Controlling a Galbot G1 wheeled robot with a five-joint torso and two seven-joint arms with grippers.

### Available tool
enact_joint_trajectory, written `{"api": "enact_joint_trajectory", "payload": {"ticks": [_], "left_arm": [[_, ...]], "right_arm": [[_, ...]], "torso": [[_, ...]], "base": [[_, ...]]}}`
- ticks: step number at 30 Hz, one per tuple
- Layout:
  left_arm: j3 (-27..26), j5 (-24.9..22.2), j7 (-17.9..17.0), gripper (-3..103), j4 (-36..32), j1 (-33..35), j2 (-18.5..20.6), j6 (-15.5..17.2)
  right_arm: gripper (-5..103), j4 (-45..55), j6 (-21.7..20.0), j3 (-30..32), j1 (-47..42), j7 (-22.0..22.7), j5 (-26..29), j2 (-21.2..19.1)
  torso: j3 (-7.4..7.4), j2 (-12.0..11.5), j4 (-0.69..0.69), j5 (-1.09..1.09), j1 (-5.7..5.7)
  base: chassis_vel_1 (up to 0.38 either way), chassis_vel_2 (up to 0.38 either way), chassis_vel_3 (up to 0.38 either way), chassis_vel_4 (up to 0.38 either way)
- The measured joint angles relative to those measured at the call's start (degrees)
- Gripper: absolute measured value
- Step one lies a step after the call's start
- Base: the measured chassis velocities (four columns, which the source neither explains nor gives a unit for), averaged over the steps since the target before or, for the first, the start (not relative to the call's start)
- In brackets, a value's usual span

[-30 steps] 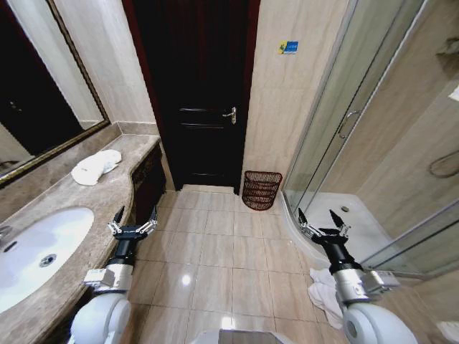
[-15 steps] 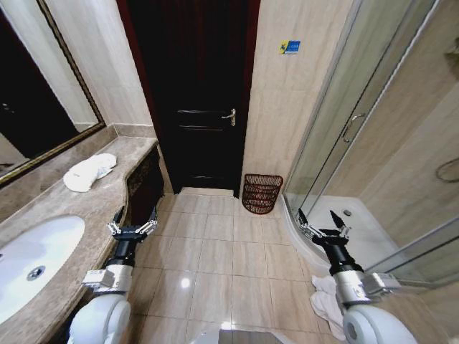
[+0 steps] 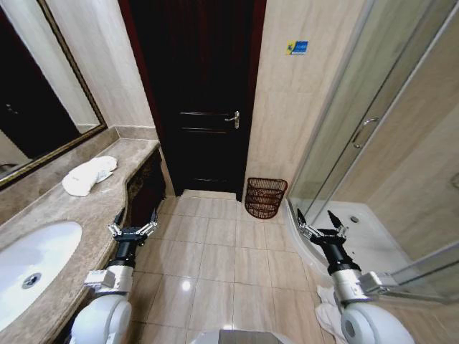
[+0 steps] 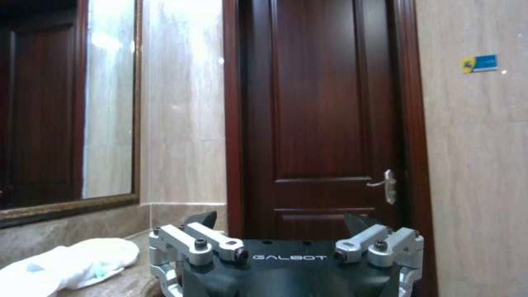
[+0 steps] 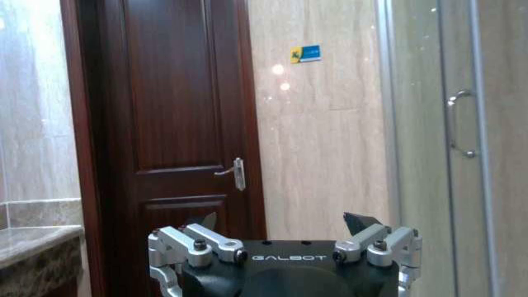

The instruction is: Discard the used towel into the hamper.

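Observation:
A white crumpled towel (image 3: 88,175) lies on the brown marble counter (image 3: 79,215) at the left, also seen in the left wrist view (image 4: 66,269). The hamper (image 3: 265,198), a small dark red-brown slatted basket, stands on the floor against the wall between the door and the shower. My left gripper (image 3: 133,220) is held above counter height near the counter edge, open and empty (image 4: 281,221). My right gripper (image 3: 318,220) is held well above the height of the shower base, open and empty (image 5: 281,219). Both are well short of the hamper.
A white sink (image 3: 29,261) is set into the counter at the near left. A dark wooden door (image 3: 201,100) is straight ahead, shut. The glass shower enclosure (image 3: 373,165) fills the right. Another white cloth (image 3: 326,315) lies on the tiled floor (image 3: 222,258) by my right arm.
The whole head view has shifted as the camera moved: the sink has slid toward the left edge and the floor cloth lower. Both arms keep the same pose, grippers open.

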Motion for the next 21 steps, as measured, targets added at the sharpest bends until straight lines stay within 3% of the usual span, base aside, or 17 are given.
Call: {"api": "enact_joint_trajectory", "payload": {"ticks": [21], "left_arm": [[0.18,1.05,0.22,100,0.19,0.47,-1.06,-0.30]], "right_arm": [[100,-0.83,0.39,0.27,0.13,-0.37,0.97,-0.49]], "torso": [[0.00,0.00,0.00,-0.01,0.00]], "base": [[-0.059,0.135,0.146,-0.055]]}}
